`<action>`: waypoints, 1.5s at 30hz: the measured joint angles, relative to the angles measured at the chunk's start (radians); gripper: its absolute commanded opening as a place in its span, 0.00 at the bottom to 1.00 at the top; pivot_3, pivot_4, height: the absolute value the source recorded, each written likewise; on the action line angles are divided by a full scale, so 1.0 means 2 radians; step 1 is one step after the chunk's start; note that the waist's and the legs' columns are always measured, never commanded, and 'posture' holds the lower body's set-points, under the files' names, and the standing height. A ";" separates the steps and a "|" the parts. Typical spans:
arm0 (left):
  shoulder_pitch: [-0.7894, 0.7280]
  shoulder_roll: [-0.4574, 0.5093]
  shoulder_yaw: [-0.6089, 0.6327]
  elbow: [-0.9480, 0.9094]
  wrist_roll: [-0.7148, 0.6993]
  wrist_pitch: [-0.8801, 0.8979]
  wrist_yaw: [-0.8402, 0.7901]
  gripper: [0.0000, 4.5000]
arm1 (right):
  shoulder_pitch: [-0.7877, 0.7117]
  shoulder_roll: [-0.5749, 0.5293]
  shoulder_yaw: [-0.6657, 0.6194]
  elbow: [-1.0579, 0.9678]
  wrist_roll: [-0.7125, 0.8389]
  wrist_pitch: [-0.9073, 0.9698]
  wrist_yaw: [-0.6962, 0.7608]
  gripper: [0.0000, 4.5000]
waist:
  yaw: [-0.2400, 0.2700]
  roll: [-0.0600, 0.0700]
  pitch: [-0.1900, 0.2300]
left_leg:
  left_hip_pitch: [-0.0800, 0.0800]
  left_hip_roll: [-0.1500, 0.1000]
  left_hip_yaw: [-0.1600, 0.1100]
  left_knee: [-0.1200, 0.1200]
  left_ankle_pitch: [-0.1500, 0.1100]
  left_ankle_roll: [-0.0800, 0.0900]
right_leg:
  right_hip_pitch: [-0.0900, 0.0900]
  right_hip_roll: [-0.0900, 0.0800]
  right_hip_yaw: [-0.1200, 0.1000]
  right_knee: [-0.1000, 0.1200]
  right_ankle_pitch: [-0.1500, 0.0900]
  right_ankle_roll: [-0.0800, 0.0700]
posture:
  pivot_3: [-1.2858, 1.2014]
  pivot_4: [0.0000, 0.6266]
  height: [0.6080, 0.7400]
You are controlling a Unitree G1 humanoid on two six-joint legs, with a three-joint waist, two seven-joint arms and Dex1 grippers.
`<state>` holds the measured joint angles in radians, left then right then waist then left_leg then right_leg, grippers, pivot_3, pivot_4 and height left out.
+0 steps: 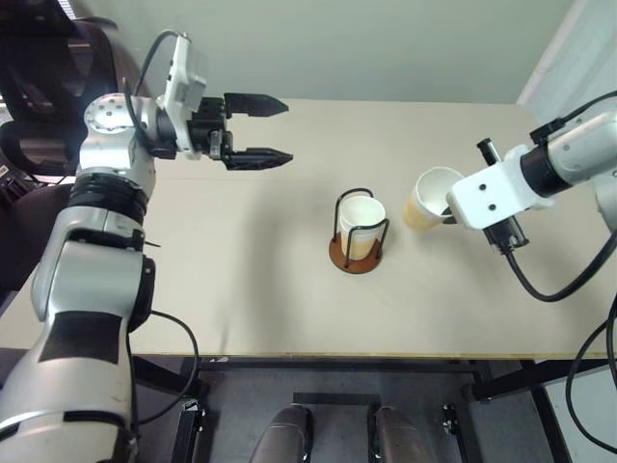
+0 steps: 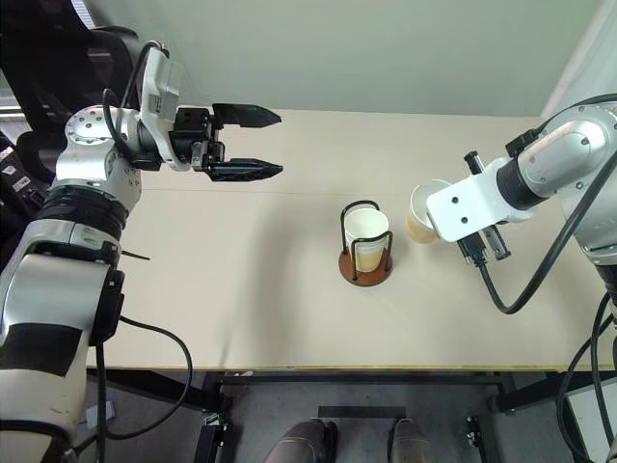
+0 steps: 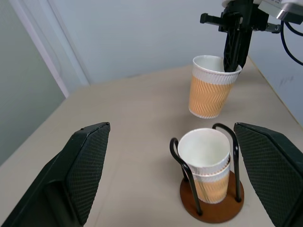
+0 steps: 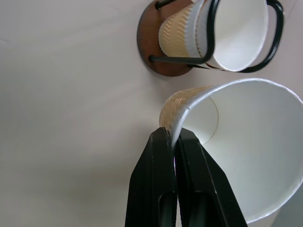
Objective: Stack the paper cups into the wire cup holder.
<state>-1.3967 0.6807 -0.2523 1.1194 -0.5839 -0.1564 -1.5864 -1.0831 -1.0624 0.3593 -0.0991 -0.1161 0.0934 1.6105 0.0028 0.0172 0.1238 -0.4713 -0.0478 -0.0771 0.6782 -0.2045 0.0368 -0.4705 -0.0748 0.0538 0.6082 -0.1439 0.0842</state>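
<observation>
A: The right hand [image 4: 174, 137] pinches the rim of a tan paper cup [image 3: 211, 87], raised beside the black wire holder [image 1: 358, 238] with two cups nested [image 3: 207, 165] on the bench [image 1: 241, 280].

B: One-wall grip; it may tilt and snag a loop. The left hand [image 1: 268, 128] gapes empty.

even, soft light from above, bright enough throughout. the pale beige table top [image 1: 241, 270] carries only faint, diffuse shadows, one short beside the round reddish-brown wire cup holder [image 1: 358, 253]. no glare. head views are sharp, darker under the table edge. the right wrist view's near black fingers [image 4: 163, 189] look slightly soft.
</observation>
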 measured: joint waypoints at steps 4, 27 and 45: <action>-0.003 -0.006 0.016 0.011 0.013 -0.007 0.000 1.00 | -0.005 0.000 0.002 0.002 -0.001 0.000 0.000 0.02 | 0.000 0.000 0.000 | 0.000 0.000 0.000 0.000 0.000 0.000 | 0.000 0.000 0.000 0.000 0.000 0.000 | 0.52 0.24 1.00; -0.006 -0.011 0.038 0.017 0.035 -0.002 0.000 1.00 | -0.112 0.115 0.025 0.061 -0.012 0.018 0.000 0.02 | -0.003 0.001 0.000 | -0.001 0.001 0.001 0.001 0.001 -0.002 | -0.001 0.001 -0.001 0.001 -0.001 -0.002 | 0.52 0.24 1.00; 0.024 0.029 -0.023 -0.021 -0.002 0.023 0.000 1.00 | -0.090 0.132 0.037 0.041 0.006 0.043 0.000 0.02 | -0.003 0.000 0.000 | 0.000 0.003 0.001 0.001 0.000 -0.003 | -0.001 0.002 -0.001 0.001 -0.001 -0.003 | 0.52 0.24 1.00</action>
<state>-1.3488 0.7382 -0.2991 1.0781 -0.5875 -0.1107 -1.5868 -1.2632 -0.7993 0.4336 -0.0179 -0.1040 0.1795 1.6105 -0.0024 0.0180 0.1245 -0.4720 -0.0421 -0.0751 0.6804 -0.2040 0.0302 -0.4732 -0.0704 0.0513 0.6110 -0.1463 0.0775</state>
